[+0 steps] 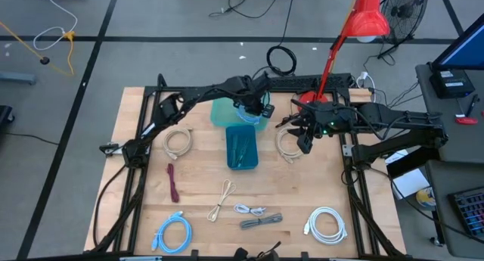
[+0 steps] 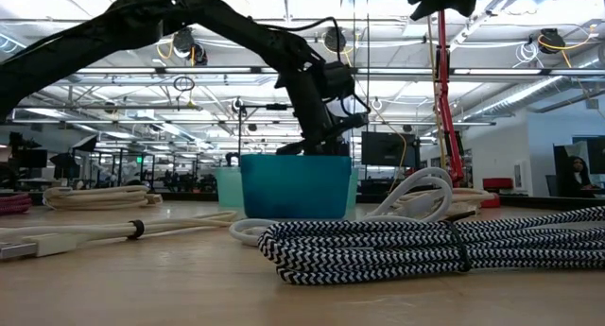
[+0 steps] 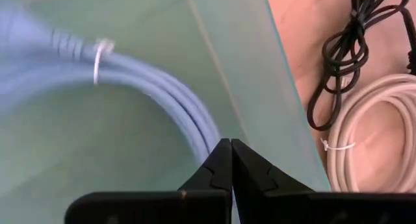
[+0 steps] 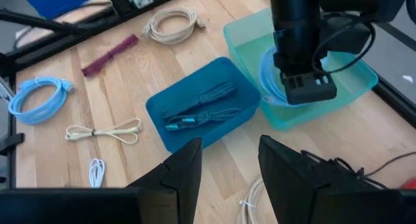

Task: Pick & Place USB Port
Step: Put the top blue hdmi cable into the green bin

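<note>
1. Inside the pale green translucent plastic bin (image 4: 338, 87), the left gripper (image 3: 229, 160) hangs low with its fingers pressed together; whether they pinch a strand of the light blue coiled cable (image 3: 162, 87) directly beneath them I cannot tell.
2. Just beside that gripper sits the dark blue rectangular plastic tray (image 1: 242, 147), already holding cables.
3. Further right, the right gripper (image 4: 229, 160) hovers spread and empty, above the cream coiled cable (image 1: 287, 146).
4. Risk, as I judge it: if a loop has snagged on the closed fingers, lifting could drag the coil back out or tip the light bin.
</note>
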Motion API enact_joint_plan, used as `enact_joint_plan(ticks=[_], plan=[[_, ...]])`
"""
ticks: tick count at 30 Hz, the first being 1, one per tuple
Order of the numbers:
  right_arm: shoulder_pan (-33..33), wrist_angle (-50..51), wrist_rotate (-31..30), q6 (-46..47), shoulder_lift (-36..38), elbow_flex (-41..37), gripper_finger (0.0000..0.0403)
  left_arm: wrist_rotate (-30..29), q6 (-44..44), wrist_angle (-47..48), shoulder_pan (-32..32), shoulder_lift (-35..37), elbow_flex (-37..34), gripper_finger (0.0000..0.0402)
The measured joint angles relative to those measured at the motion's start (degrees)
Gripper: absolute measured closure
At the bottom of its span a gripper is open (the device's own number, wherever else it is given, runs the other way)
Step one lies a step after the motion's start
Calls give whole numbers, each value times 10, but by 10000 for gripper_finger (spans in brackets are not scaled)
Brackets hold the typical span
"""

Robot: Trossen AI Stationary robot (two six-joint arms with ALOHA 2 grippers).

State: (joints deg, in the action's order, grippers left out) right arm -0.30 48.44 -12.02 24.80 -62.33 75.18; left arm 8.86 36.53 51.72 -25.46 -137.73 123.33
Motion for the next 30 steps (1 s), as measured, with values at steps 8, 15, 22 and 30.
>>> enact_joint_plan(ticks=[8, 15, 22, 30], plan=[[0, 2, 0, 7, 0, -12, 261, -2, -3, -24, -4, 1, 0, 401], [0, -2, 2, 13, 1, -25, 261, 1, -37, 51, -7, 25, 0, 401], [0, -6, 2, 13, 6, -25, 261, -123, -56, 209, -11, 35, 0, 401], [0, -5, 3, 13, 12, -25, 261, -149, -50, 207, -32, 34, -51, 401]])
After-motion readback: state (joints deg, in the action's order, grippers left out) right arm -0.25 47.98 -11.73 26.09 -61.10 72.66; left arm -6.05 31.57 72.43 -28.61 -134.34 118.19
